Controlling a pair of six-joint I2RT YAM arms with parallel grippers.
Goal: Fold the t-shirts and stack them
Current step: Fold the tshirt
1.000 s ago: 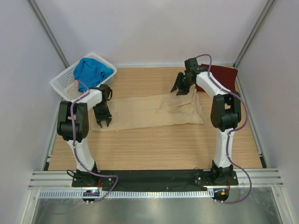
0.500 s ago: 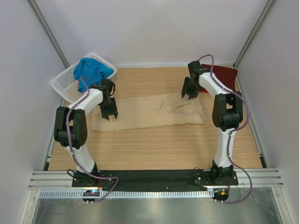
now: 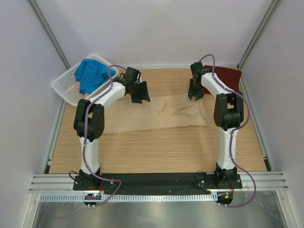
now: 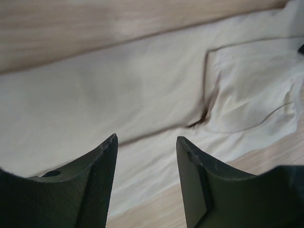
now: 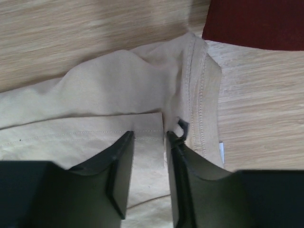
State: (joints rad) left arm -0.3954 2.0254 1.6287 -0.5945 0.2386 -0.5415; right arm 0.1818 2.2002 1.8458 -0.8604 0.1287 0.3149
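Observation:
The large tan t-shirt (image 3: 156, 114) lies flat across the table's middle. My left gripper (image 3: 140, 93) hovers over its far edge, jaws open and empty; the left wrist view shows the gripper (image 4: 146, 138) above the tan cloth (image 4: 118, 90). My right gripper (image 3: 194, 93) is down on the shirt's far right corner. In the right wrist view its jaws (image 5: 148, 135) stand narrowly apart astride a flat folded hem (image 5: 95, 123). The maroon t-shirt (image 3: 227, 76) lies folded at the back right and also shows in the right wrist view (image 5: 256, 23). The blue t-shirt (image 3: 92, 72) fills the basket, with a bit of pink cloth (image 3: 78, 84) beside it.
The white lattice basket (image 3: 64, 85) stands at the back left corner. Grey walls close in the table on three sides. Bare wood shows in front of the tan shirt (image 3: 156, 152).
My left gripper has swung from the shirt's near left end up to its far edge near the middle. My right gripper has dropped onto the far right corner and narrowed its jaws.

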